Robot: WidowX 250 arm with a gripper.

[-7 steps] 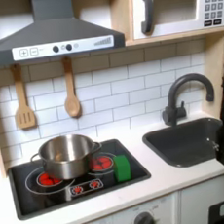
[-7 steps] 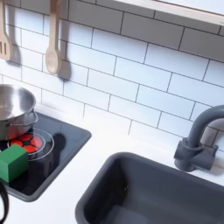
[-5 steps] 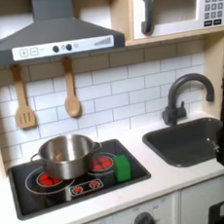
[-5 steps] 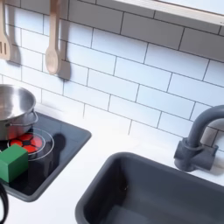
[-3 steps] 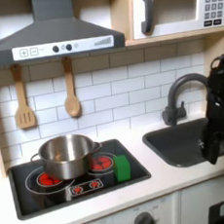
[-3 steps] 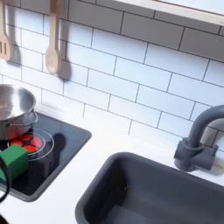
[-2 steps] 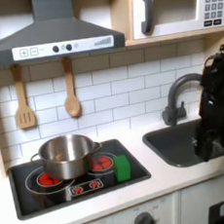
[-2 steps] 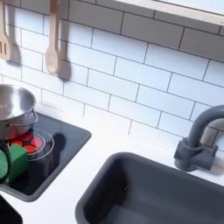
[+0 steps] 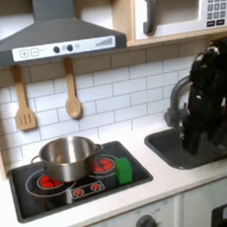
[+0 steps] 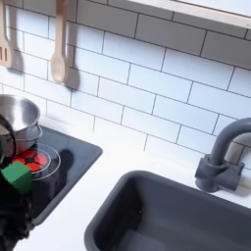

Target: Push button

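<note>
Button [image 9: 66,48] on the range hood, above the pot [image 9: 67,157]: not yet pressed. My claw [image 9: 195,142] hangs over the sink [image 9: 171,149], well right of the pot; claw is wide open. Full approach remains.

Arm [image 9: 205,101] motion-blurred in the first exterior view, end effector [image 9: 193,142] smeared. It hides much of the faucet [image 9: 176,104] and part of the sink [image 9: 168,144]. Microwave [image 9: 179,6] cut by top and right edges. Range hood buttons [image 9: 61,48] too small to tell. In the second exterior view, pot [image 10: 22,120] cut by left edge, dark blurred shape at bottom left covers the counter's front corner.
</note>
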